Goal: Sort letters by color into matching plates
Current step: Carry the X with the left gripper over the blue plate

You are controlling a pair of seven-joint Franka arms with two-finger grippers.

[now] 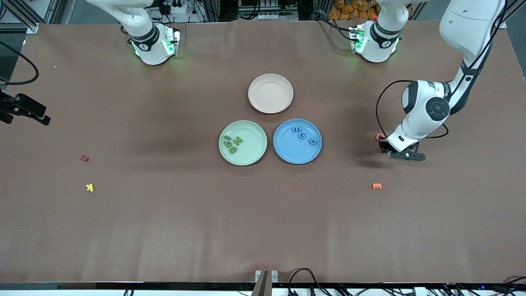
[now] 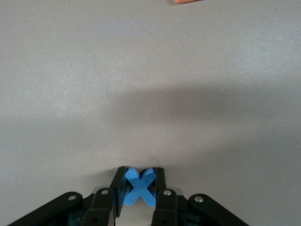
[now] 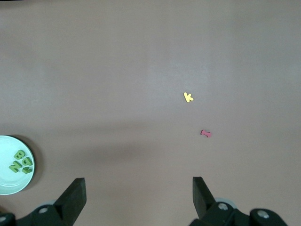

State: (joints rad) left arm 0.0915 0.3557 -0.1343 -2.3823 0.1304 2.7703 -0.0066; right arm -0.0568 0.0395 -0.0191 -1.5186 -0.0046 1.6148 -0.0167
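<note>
Left tool (image 2: 136, 190) is down at the surface (image 1: 164, 230) toward the left arm's end, fingers pinched on a blue X letter (image 2: 139, 187); in the front view the tool (image 1: 404, 155) sits low with the letter hidden under it. A red/pink letter (image 1: 379, 137) lies just beside that tool, on the side farther from the front camera. An orange letter (image 1: 377, 186) lies nearer to the front camera than the tool, apart from it.

Right tool (image 3: 138, 197) is up in the air, fingers spread wide, holding nothing, over bare surface toward the right arm's end; the arm waits. Its wrist view shows a yellow K (image 3: 188, 97) and a small red letter (image 3: 206, 133) below on the surface. In the front view the yellow K (image 1: 90, 187) is nearer to the front camera than the red letter (image 1: 84, 158).

Mid-surface: green plate (image 1: 230, 155) holds four green letters (image 1: 232, 144) clustered together. Blue plate (image 1: 287, 154) just beside it, toward the left arm's end, holds three blue letters (image 1: 303, 135). Beige-pink plate (image 1: 271, 93) sits farther from the front camera than both, nothing in it.
</note>
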